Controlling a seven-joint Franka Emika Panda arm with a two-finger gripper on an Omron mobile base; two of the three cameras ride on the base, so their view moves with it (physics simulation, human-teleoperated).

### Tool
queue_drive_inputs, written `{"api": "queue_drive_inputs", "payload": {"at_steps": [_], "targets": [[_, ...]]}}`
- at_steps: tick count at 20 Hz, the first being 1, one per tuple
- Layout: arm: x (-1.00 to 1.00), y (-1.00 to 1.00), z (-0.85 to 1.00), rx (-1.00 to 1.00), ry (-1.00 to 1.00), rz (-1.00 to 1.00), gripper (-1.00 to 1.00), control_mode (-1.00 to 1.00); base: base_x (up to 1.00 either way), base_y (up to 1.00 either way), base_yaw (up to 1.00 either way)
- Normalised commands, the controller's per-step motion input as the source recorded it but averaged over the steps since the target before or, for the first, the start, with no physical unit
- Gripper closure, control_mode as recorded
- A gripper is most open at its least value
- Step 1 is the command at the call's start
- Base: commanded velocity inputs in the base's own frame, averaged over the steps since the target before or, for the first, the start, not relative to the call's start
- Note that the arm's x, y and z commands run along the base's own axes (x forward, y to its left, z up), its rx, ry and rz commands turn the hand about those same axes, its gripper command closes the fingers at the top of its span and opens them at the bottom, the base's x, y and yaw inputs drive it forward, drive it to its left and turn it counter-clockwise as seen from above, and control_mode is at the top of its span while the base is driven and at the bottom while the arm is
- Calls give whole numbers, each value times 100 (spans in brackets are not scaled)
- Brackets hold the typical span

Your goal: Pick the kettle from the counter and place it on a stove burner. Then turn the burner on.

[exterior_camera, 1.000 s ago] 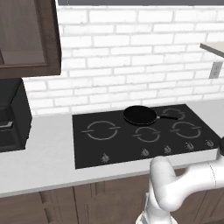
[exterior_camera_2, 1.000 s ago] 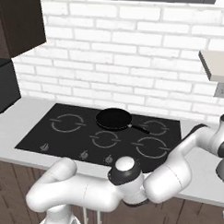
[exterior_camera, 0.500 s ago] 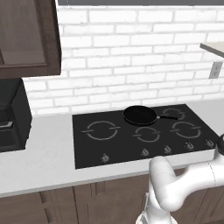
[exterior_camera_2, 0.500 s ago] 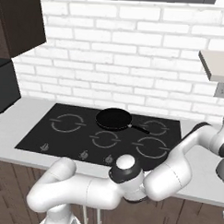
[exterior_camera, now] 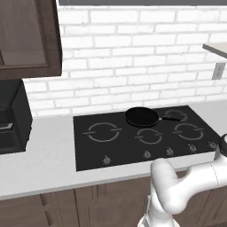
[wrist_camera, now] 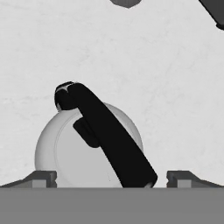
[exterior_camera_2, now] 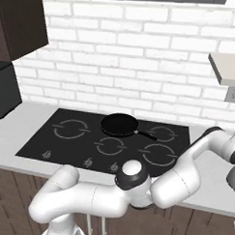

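The gripper (wrist_camera: pixel 111 177) stands wide open over the kettle (wrist_camera: pixel 72 151) and holds nothing; in the hand view its two finger tips (wrist_camera: pixel 40 177) rise one on each side of the kettle's handle, the left one overlapping its body. The kettle is a squat dome of silver-grey metal with a dark arched handle (wrist_camera: pixel 105 135) that runs slantwise across its top, and it sits on the pale grey-white table (wrist_camera: pixel 144 65). In the base views the white arm (exterior_camera_2: pixel 184 175) reaches far to the right, past the right end of the black cooktop (exterior_camera: pixel 88 150), so the kettle is on the table to the right of the cooktop; I cannot tell how near to the cooktop's edge it stands. On the cooktop a flat black frying pan (exterior_camera: pixel 142 116) rests at the far middle, with its handle pointing to the right. The stove burner (exterior_camera: pixel 103 132), the widest grey ring, is at the left of the cooktop and nothing stands on it. Smaller rings are marked to its right, and a row of small knobs (exterior_camera: pixel 146 154) runs along the near edge of the cooktop. A dark appliance (exterior_camera: pixel 11 117) stands on the table at the far left, under a dark wood wall cabinet (exterior_camera: pixel 26 37). Behind all of it is a white brick wall (exterior_camera: pixel 133 57), with a socket (exterior_camera: pixel 217 71) at its right.
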Motion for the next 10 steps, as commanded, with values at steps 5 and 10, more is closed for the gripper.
{"api": "queue_drive_inputs", "payload": {"at_steps": [5,10], "targets": [[2,0,0,0,-2,8,-100,-100,0,0,0],[2,0,0,0,0,10,-100,-100,0,0,0]]}}
